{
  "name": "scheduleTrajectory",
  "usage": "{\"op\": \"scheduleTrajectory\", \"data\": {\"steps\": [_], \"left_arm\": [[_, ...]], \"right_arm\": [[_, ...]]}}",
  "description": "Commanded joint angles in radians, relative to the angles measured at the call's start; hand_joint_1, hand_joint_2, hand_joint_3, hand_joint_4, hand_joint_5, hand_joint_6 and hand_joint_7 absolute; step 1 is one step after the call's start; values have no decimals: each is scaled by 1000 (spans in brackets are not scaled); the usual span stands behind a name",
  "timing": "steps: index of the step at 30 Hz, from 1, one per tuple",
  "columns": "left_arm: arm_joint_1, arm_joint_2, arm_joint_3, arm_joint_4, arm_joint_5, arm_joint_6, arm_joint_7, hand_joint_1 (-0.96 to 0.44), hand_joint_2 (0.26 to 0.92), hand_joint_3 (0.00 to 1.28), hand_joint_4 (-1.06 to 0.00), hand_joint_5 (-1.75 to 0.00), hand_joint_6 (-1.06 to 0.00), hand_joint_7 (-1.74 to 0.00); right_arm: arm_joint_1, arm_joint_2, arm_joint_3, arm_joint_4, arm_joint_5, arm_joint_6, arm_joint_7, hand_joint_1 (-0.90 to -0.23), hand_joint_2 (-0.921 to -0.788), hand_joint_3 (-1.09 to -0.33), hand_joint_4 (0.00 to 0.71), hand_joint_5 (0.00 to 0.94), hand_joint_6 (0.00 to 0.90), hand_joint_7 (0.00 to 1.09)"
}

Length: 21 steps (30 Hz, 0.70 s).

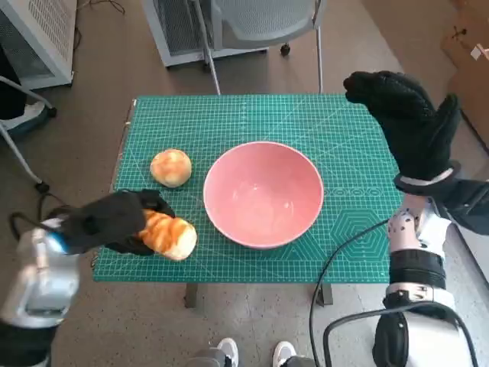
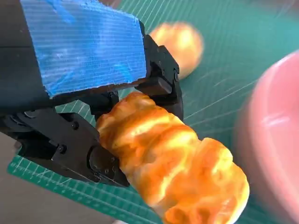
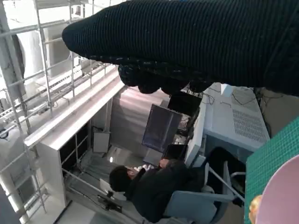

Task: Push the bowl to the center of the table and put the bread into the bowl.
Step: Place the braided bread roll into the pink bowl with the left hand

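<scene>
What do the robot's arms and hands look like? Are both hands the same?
No, they differ. The left hand is black hard plastic with screws, and blue tape covers its back. The right hand wears a black knitted glove with a pale cuff edge. Both forearms are pale, silvery white; the right forearm has black bands, and a black cable loops beside it.

No legible text, label or number anywhere

Pink bowl [image 2: 275, 140] blurred, edge-cropped
</scene>
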Motion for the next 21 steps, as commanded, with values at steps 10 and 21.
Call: {"op": "scheduleTrajectory", "data": {"steps": [10,21], "left_arm": [[-83,2,70,-168,-76,-38,45,4,891,79,-738,-1130,-673,-1113],[-249,-55,-19,-124,-56,-72,101,4,875,82,-770,-1080,-706,-1094]], "right_arm": [[12,13,13,13,-4,16,-3,-693,-921,-851,292,0,400,0],[24,12,18,-12,-2,28,-2,-684,-921,-824,290,0,397,0]]}}
